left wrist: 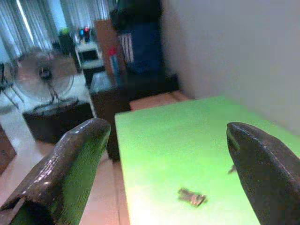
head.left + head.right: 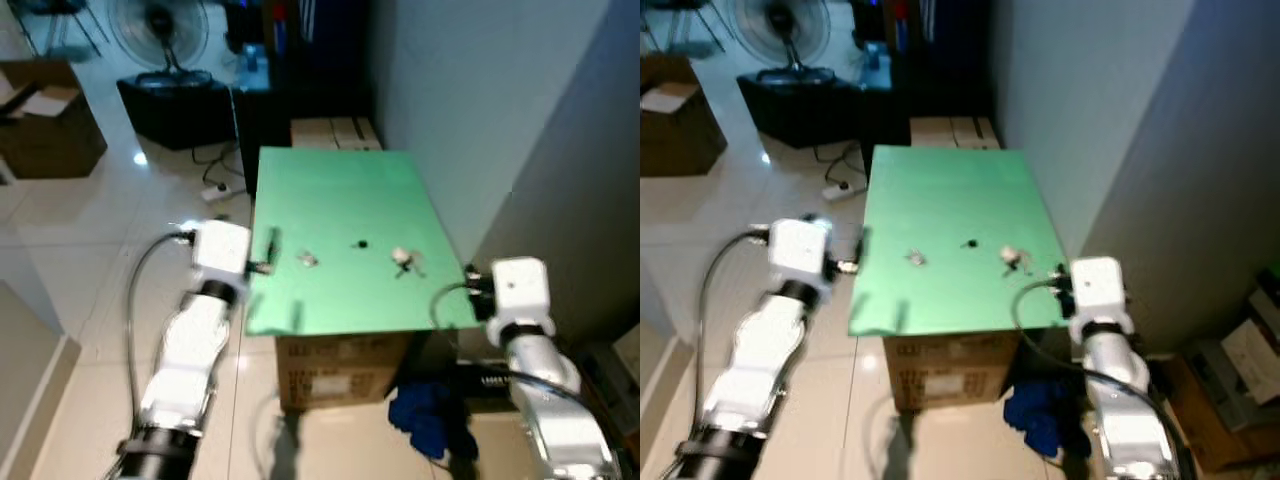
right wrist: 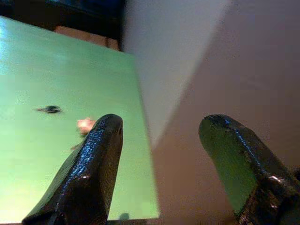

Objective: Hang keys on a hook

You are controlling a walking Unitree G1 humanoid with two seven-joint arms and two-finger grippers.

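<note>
Green tabletop smooth, faint sheen. Cardboard box beneath, matt brown. Floor tiles glossy, glare spots. Blue cloth crumpled. Left gripper fingers glossy black plastic.

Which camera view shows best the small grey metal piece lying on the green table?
The left wrist view: the small grey metal piece lies close, between the open left gripper fingers, on the green table. Both eye views show a tiny blurred speck.

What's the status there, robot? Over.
Left gripper open, empty, at green table edge. Right gripper open, empty. Keys lying on table.
</note>
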